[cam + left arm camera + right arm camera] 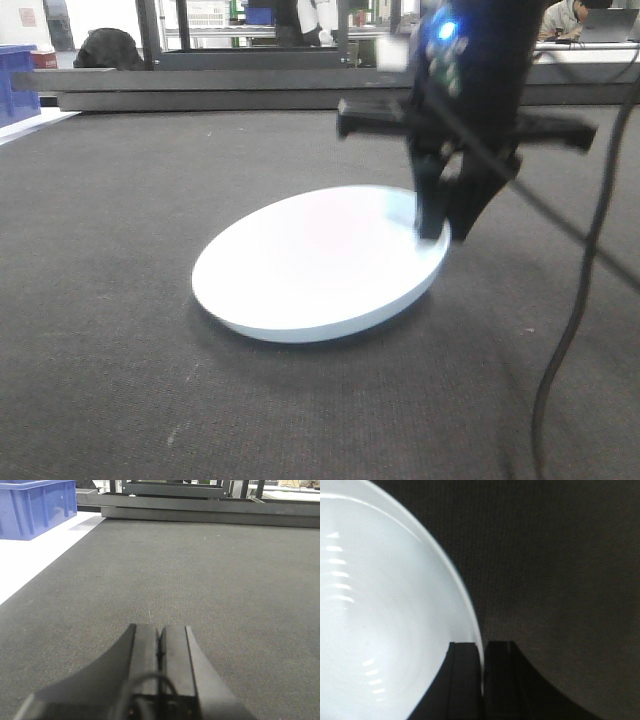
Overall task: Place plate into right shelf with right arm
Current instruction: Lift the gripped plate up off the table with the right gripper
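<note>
Pinching the plate (315,265) by its rim, the right gripper (440,228) stands over the plate's right-hand edge in the front view, one finger inside the rim and one outside. The right wrist view settles it: the white rim runs straight into the slit between the two dark fingers (465,680). The jaws are drawn in to no more than the rim's thickness, clamped on it.

What the coming move turns on is where the plate lies from that grip. All of it spreads away to one side of the jaws — to the left in both views — so it is held at a single point on its edge with its weight hanging off to the side. Being round, it has no long axis to line up. It sits low on the dark mat (120,200), mid-table, and I cannot tell whether the gripped edge has left the surface.

The left gripper (160,636) is well apart, held up over bare mat, its jaws pressed together on nothing. A blue bin (35,507) stands off at the mat's far left.

I cannot pick out the shelf here — only a dark frame (250,55) beyond the table. In my judgement the lift should be slow, since a plate held by one edge is likely to swing or slip.
</note>
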